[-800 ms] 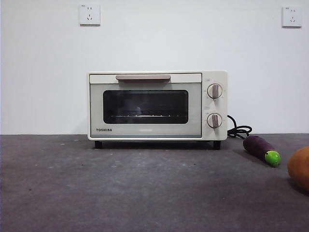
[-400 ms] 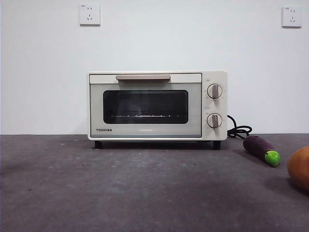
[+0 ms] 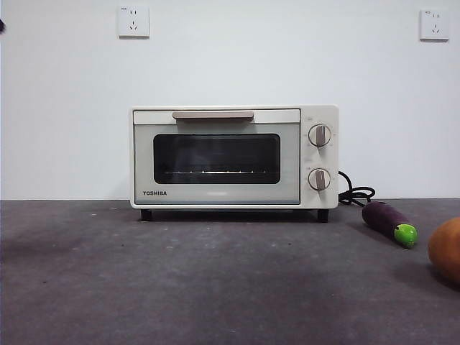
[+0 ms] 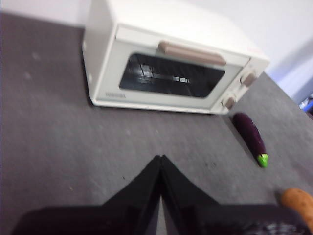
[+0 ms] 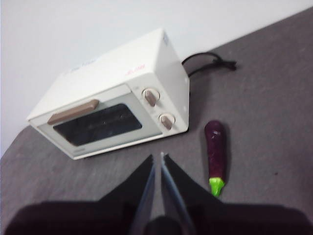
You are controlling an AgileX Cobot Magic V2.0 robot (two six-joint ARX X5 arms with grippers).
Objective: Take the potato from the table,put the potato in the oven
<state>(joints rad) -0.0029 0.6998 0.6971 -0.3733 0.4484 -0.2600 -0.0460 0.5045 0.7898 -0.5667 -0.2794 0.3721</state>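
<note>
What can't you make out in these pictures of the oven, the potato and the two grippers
- potato: cut off by the right edge in the front view, by a corner in the left wrist view; absent from the right wrist view.
- oven interior: dark glass hides all but a faint rack.
- Knob markings: too small in the front view, blurred in both wrist views.
- left gripper and right gripper: neither identifiable in the front view.

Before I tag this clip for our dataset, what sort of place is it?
Probably a staged lab tabletop mimicking a kitchen: a toaster oven on a bare grey table, a plain white wall with sockets, and a toy-like eggplant.
</note>
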